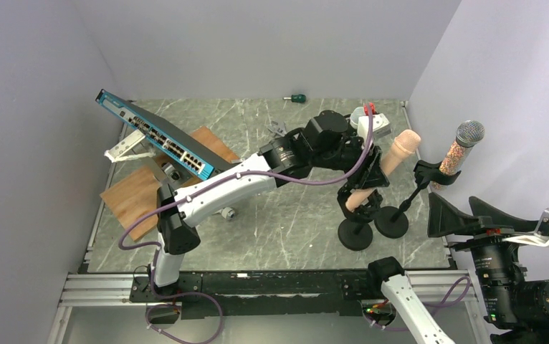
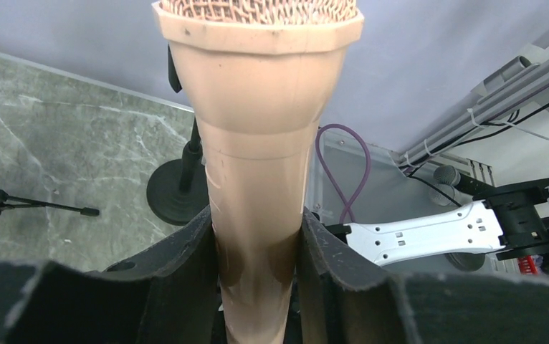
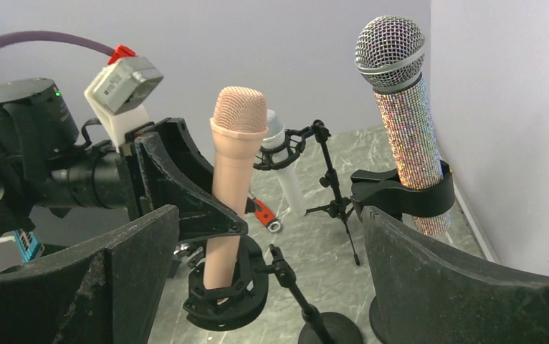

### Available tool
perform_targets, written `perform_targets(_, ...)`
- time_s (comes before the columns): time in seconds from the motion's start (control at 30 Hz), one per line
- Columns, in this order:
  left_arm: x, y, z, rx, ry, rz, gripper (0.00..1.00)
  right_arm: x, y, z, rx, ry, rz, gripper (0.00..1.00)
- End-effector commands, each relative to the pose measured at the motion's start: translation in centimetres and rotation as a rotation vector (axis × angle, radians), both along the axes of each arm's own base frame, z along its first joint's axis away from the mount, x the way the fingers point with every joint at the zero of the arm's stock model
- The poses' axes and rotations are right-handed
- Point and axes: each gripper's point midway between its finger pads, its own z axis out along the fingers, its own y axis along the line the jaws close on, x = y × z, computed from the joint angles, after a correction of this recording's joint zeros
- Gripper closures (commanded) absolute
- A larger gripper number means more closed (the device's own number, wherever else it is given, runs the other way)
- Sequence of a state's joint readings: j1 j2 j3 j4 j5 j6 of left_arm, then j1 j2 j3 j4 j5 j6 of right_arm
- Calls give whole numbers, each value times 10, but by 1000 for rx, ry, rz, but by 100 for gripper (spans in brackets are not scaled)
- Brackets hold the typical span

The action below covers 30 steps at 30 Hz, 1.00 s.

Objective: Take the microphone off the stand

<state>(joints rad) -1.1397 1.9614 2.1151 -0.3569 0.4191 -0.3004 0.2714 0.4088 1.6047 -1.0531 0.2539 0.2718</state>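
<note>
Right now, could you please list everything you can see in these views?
peach microphone: one, peach, in the left stand's clip.
glitter microphone: one, sparkly with silver grille, in the right stand's clip.
stands: two, black, round bases, side by side.
white microphone: one, white, on a small tripod behind.
network switch: one, teal and black, tilted, far left.
wooden board: one, brown, beneath the switch.
screwdriver: one, green handle, back edge.
table: one, grey marble, underneath.
left gripper: one, black, closed on the peach microphone.
right gripper: one, black, open, near the stands.
</note>
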Motion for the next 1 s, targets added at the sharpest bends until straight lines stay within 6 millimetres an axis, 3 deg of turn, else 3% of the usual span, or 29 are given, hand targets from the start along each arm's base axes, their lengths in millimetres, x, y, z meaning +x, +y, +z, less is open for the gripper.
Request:
perform_targets(0.0,-10,9,51,-94,-62,-27,80,-6,-7,9,-1,-45,-34,0)
perform_targets(0.2,-25,29,104,-174,-146,-77,85,-5,-6,12,1,-59,-30,0)
perform_targets(0.4,-41,73,159,-276,-276,-78,92,-4,-9,11,6,-55,-45,0)
perform_targets(0.53,-38,99,165,-246,-321,-11,98,0,-5,8,11,-49,-30,0)
perform_targets(0.73,-8,139,138,-99,-335,216,100,9,2,7,11,-42,-7,0)
perform_targets(0.87,13,161,102,27,-295,364,100,15,5,3,12,-37,0,0)
perform_targets(0.97,31,175,62,138,-207,518,100,21,8,0,9,-26,7,0)
